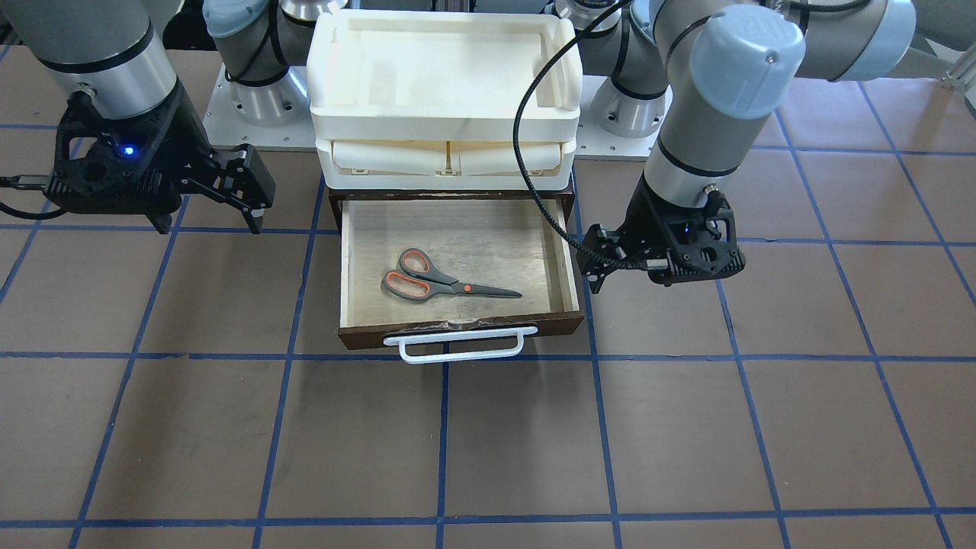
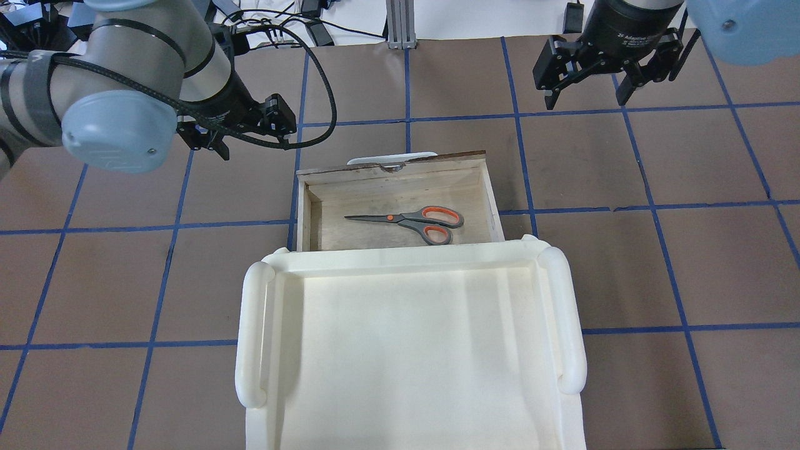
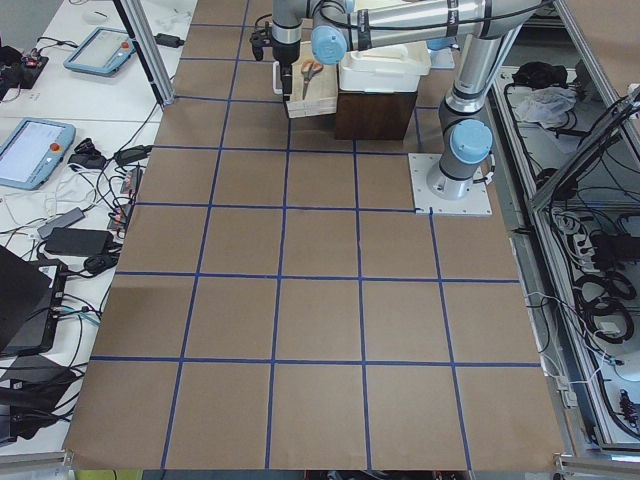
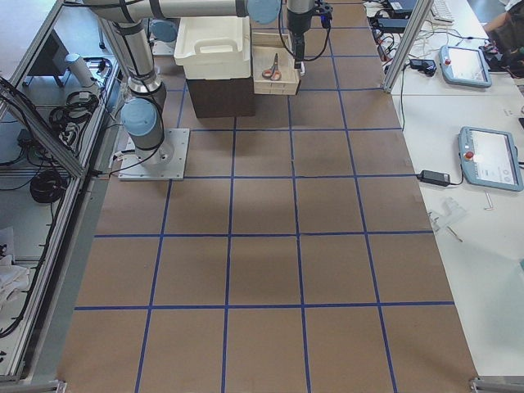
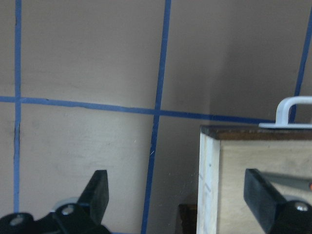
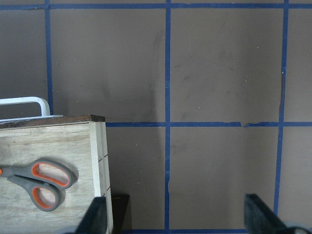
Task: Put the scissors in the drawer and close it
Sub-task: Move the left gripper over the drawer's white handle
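The scissors (image 1: 438, 284) lie flat inside the open drawer (image 1: 568, 259), handles toward the robot's right and blades toward its left. They also show in the overhead view (image 2: 415, 220) and the right wrist view (image 6: 34, 180). The drawer is pulled out, its white bar handle (image 1: 461, 347) at the front. My left gripper (image 1: 602, 263) is open and empty, beside the drawer's left front corner (image 5: 209, 180). My right gripper (image 1: 210, 221) is open and empty, hanging over the table off the drawer's right side (image 6: 100, 156).
A white plastic tray unit (image 2: 412, 350) sits on top of the dark cabinet (image 3: 375, 115) that holds the drawer. The brown table has a blue tape grid (image 1: 442, 442). Both arm bases stand behind the cabinet.
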`<state>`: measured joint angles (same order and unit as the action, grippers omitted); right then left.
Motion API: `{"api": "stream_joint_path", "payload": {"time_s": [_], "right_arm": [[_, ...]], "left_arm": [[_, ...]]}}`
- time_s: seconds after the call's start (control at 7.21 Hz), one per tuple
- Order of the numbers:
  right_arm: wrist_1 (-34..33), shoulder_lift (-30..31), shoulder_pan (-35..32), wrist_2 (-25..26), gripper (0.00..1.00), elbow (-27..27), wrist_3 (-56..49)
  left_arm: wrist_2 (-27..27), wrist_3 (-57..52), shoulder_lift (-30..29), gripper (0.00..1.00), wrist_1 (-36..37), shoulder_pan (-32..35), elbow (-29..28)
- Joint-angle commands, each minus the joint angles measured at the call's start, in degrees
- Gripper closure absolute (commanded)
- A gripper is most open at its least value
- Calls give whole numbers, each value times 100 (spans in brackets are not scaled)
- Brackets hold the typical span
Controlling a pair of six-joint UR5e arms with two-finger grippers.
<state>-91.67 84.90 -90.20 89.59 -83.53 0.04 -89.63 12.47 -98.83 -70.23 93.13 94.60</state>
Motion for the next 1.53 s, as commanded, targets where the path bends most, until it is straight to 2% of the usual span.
{"api": "stream_joint_path", "payload": {"time_s": [0.0, 0.14, 0.42, 0.97, 1.39], "right_arm": [[-52, -26, 29, -46, 0, -23, 23], [-79, -8, 38, -46, 0, -119, 31], [-745, 27, 38, -29, 0, -338, 14], [-712, 80, 99, 6, 0, -453, 32], [-790, 133, 82, -29, 0, -506, 49]], "left_arm": [[-90, 754, -591, 0, 185, 502, -693], [-116, 1131, -906, 0, 194, 600, -993], [-238, 1135, -1504, 0, 124, 810, -1547], [-301, 1600, -2340, 0, -35, 1031, -2242], [-266, 1855, -2859, 0, -8, 1303, -2507]]}}
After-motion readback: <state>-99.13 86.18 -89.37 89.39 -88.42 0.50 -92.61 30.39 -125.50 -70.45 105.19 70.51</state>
